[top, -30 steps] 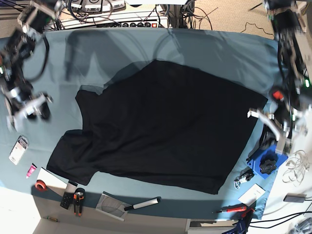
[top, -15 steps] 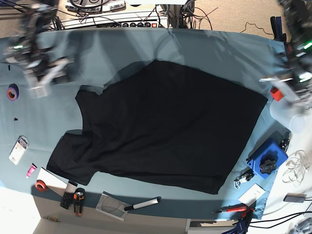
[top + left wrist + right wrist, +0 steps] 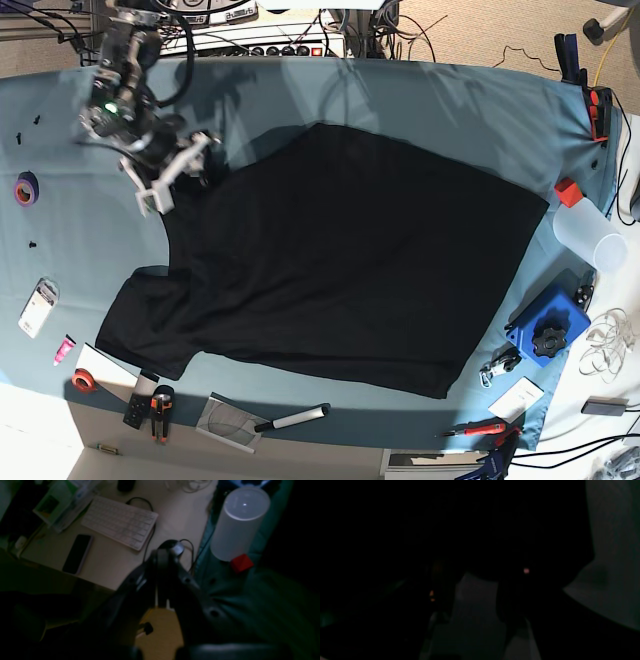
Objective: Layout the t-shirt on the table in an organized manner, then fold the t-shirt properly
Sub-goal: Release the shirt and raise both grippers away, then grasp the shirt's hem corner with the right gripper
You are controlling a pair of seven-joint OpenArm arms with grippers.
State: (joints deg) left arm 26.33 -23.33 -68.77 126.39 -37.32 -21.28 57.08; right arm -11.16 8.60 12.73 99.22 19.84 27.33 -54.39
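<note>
A t-shirt [image 3: 340, 260] lies spread flat across the middle of the bench [image 3: 60, 250], one sleeve reaching toward the near left corner. The right pincer [image 3: 175, 175] sits over the shirt's far left edge (on the overhead view's left side). Along the right edge, a cylinder [image 3: 590, 238] lies with a small cube [image 3: 569, 191] just behind it. A tape roll [image 3: 26, 188] sits near the left edge. A marker [image 3: 292, 419] lies along the near edge, in front of the shirt.

The closed gripper [image 3: 162, 602] hangs over the table's [image 3: 250, 600] edge; a white cup [image 3: 237, 525] and red block [image 3: 241, 563] sit there.
</note>
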